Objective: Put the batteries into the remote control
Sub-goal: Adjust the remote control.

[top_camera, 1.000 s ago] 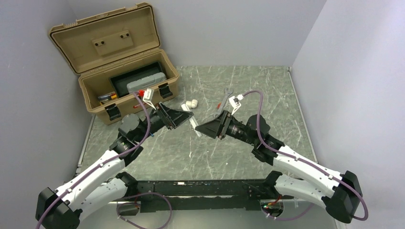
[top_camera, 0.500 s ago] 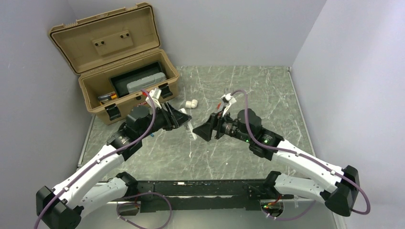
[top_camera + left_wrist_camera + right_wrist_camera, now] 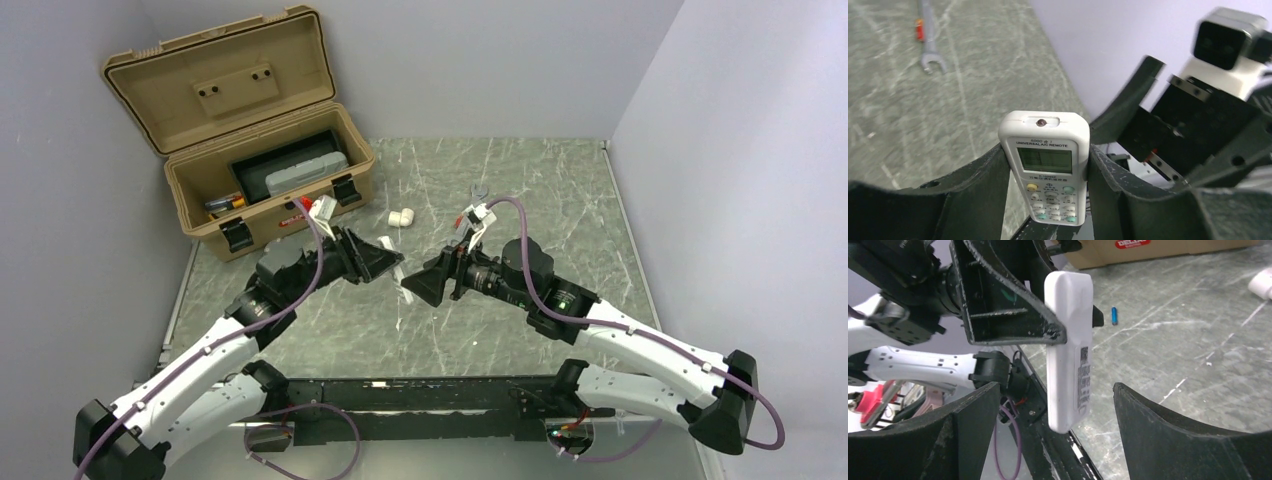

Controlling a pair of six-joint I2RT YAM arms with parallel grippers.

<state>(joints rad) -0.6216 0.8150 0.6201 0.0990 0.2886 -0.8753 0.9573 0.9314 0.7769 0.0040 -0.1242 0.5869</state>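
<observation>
The table (image 3: 560,190) is a grey-green slab veined with white like marble. At its far left corner stands a tan hard-plastic toolbox (image 3: 225,90), lid thrown back.

Above the table's middle the two arms meet nose to nose. The left claw (image 3: 1045,167) holds the remote control (image 3: 1044,135) by its long edges, its black ribbed fingers pressed to either side. The rounded top end, with a small dark lens, sticks out past the fingertips. The remote is a slim white plastic bar, with screen and buttons facing the left wrist and its smooth, labelled back facing the right.

The right claw (image 3: 1055,387) gapes wide, and the remote's lower end shows in the gap, touching neither finger.

A silver wrench (image 3: 928,45) lies flat farther off, then a short white pipe elbow (image 3: 401,216), then a tiny blue cylinder (image 3: 1114,316).
</observation>
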